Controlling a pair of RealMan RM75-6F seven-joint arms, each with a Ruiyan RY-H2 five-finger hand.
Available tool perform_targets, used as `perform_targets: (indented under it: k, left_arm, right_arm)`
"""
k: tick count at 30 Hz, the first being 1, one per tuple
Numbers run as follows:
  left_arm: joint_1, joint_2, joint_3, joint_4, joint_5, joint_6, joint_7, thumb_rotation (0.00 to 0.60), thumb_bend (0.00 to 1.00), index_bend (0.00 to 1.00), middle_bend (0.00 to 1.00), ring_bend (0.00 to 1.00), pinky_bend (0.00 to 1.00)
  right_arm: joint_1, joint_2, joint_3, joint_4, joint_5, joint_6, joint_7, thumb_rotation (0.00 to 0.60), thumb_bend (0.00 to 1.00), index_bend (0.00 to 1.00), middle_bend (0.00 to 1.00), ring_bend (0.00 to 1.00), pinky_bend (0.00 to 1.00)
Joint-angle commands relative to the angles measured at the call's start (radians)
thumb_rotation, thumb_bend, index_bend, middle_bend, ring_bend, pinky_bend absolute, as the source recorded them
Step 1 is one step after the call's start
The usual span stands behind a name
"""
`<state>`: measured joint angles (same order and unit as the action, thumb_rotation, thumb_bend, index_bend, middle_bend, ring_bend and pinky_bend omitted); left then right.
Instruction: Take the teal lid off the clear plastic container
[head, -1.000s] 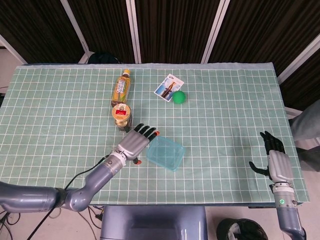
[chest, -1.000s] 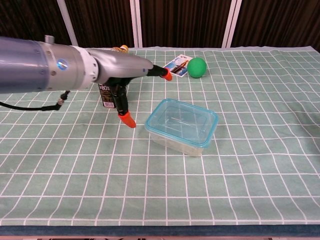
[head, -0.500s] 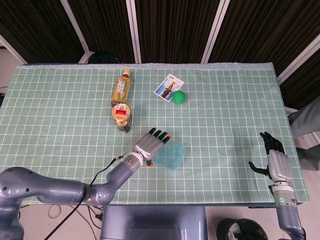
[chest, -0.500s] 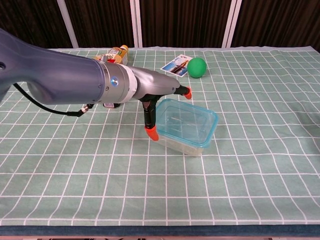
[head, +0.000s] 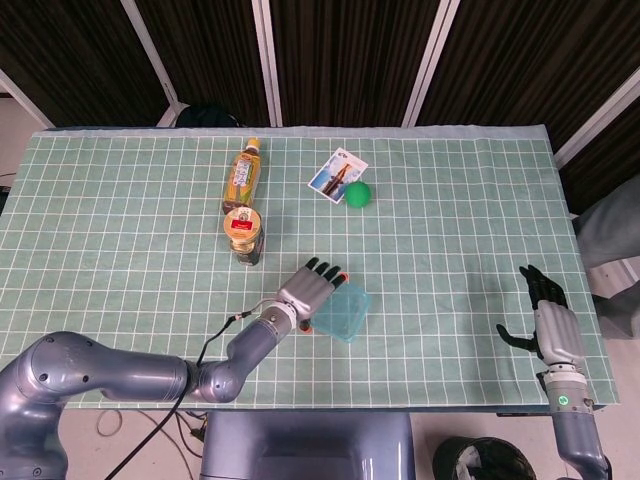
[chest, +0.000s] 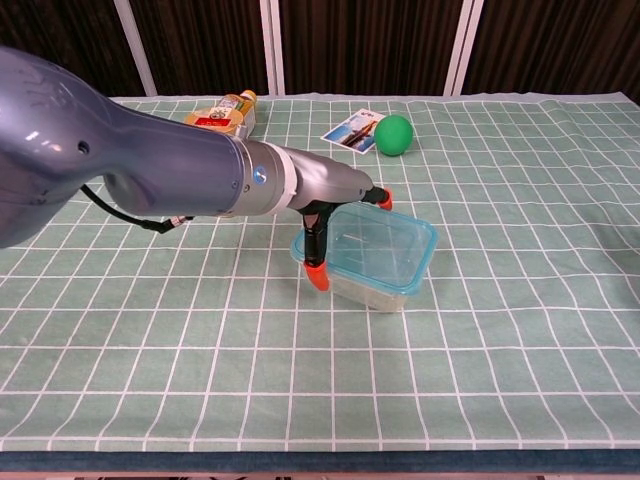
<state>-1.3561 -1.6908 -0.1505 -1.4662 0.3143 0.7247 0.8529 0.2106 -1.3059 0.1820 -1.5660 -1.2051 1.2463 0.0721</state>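
The desk (head: 120, 250) is covered by a green checked cloth, and near its front middle the clear plastic container (chest: 372, 282) stands with the teal lid (chest: 375, 236) seated on it; the lid is judged not yet lifted.

The left hand (head: 308, 291) is spread over the left end of the container, its fingers (chest: 317, 276) parted wide. In the chest view one orange tip is seen low against the near-left corner and another at the lid's far edge; nothing is gripped, and whether the rim is actually touched cannot be told.

For the step to be done well, a fingertip should be hooked under the lid's corner lip and peeled upward, while the box is kept from sliding, since it looks light.

The right hand (head: 552, 325) is held near the desk's right front edge, fingers extended and apart, empty, well apart from the container.
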Motion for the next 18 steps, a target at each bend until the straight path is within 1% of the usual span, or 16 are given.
perform_targets:
  k: [1, 2, 4, 7, 9, 14, 18]
  left_arm:
    - [-0.01, -0.017, 0.005, 0.025, 0.002, -0.003, -0.015, 0.6, 0.02, 0.0, 0.03, 0.03, 0.16]
    - [-0.01, -0.023, 0.005, 0.033, 0.007, -0.002, -0.022, 0.6, 0.03, 0.0, 0.05, 0.04, 0.19]
    - [-0.004, -0.036, 0.0, 0.05, 0.038, 0.006, -0.047, 0.6, 0.08, 0.0, 0.15, 0.13, 0.29]
    - [0.009, -0.044, 0.002, 0.063, 0.101, 0.013, -0.075, 0.6, 0.08, 0.01, 0.21, 0.2, 0.36]
    - [0.019, -0.042, 0.003, 0.065, 0.133, 0.01, -0.096, 0.6, 0.08, 0.02, 0.22, 0.22, 0.38]
    - [0.037, -0.024, 0.011, 0.058, 0.206, 0.002, -0.133, 0.6, 0.08, 0.02, 0.21, 0.22, 0.38]
    - [0.051, 0.002, 0.016, 0.051, 0.267, -0.035, -0.175, 0.6, 0.08, 0.02, 0.21, 0.21, 0.38]
  right_arm:
    - [0.0, 0.001, 0.0, -0.002, 0.0, 0.0, 0.0, 0.6, 0.33, 0.0, 0.0, 0.0, 0.0]
    - [0.0, 0.001, 0.0, -0.003, 0.0, 0.0, 0.001, 0.6, 0.33, 0.0, 0.0, 0.0, 0.0]
    - [-0.001, 0.003, -0.001, -0.005, -0.001, 0.0, 0.002, 0.6, 0.33, 0.0, 0.0, 0.0, 0.0]
    - [-0.001, 0.004, -0.001, -0.007, -0.003, 0.002, 0.002, 0.6, 0.33, 0.0, 0.0, 0.0, 0.0]
    - [-0.001, 0.005, -0.002, -0.01, -0.005, 0.003, 0.001, 0.6, 0.33, 0.0, 0.0, 0.0, 0.0]
    - [0.001, 0.006, 0.004, -0.017, -0.016, 0.017, -0.001, 0.6, 0.33, 0.0, 0.0, 0.0, 0.0]
    - [0.006, 0.004, 0.002, -0.037, -0.042, 0.03, -0.016, 0.6, 0.33, 0.0, 0.0, 0.0, 0.0]
